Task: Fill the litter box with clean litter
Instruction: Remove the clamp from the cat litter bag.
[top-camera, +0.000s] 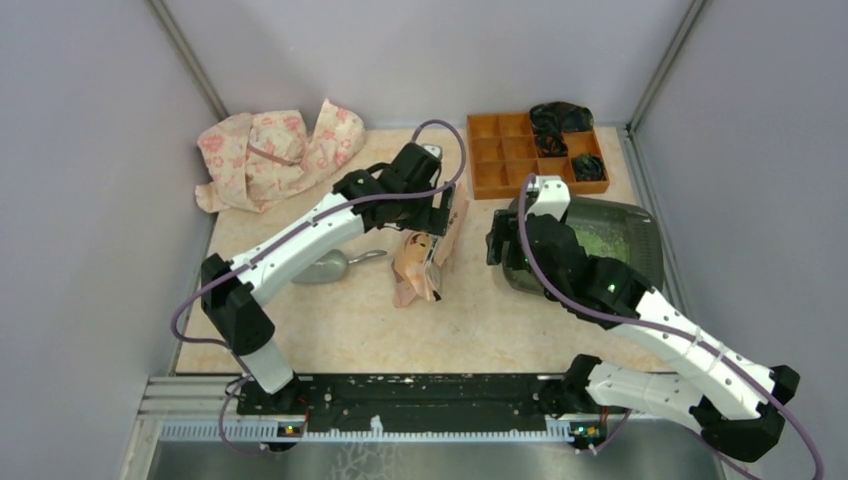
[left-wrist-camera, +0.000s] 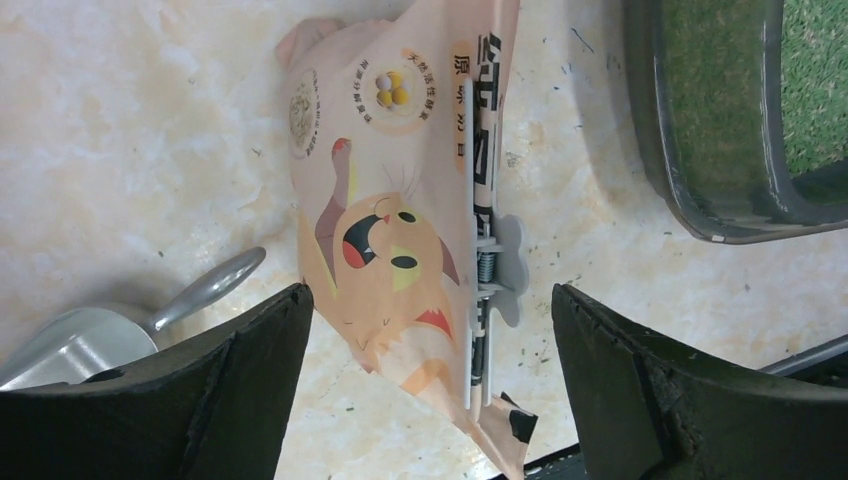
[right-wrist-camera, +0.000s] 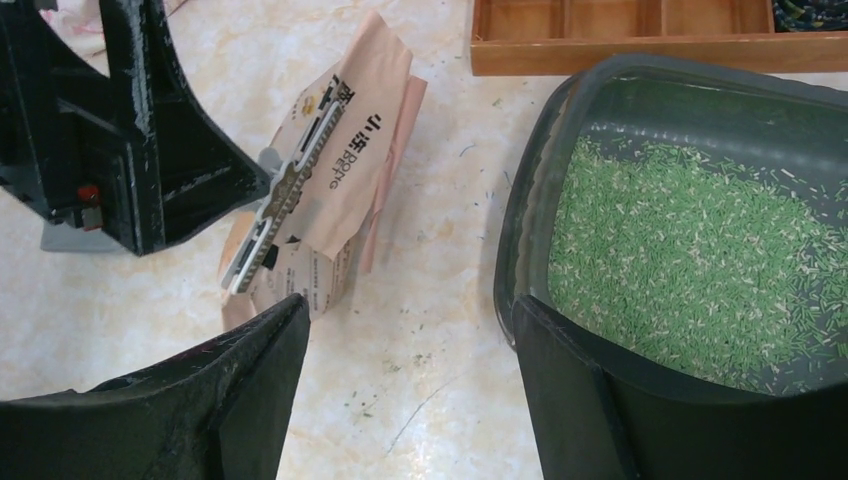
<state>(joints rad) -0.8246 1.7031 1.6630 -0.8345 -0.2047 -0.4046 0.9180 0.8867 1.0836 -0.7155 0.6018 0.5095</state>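
Note:
The dark grey-green litter box (top-camera: 640, 228) sits at the right of the table with light-green clean litter (top-camera: 600, 238) inside. It also shows in the right wrist view (right-wrist-camera: 530, 200), with its litter (right-wrist-camera: 690, 260), and in the left wrist view (left-wrist-camera: 700, 120). A pink printed bag (top-camera: 420, 262) lies at the centre, closed by a white clip (left-wrist-camera: 500, 265). My left gripper (left-wrist-camera: 430, 300) is open and empty just above the bag (left-wrist-camera: 400, 220). My right gripper (right-wrist-camera: 410, 305) is open and empty at the box's left rim, between the bag (right-wrist-camera: 340, 190) and the box.
A grey scoop (top-camera: 335, 265) lies left of the bag, also seen in the left wrist view (left-wrist-camera: 90, 340). An orange organiser (top-camera: 510, 150) holding black items (top-camera: 560, 118) stands at the back right. A pink floral cloth (top-camera: 270, 150) lies at the back left. Walls enclose the table.

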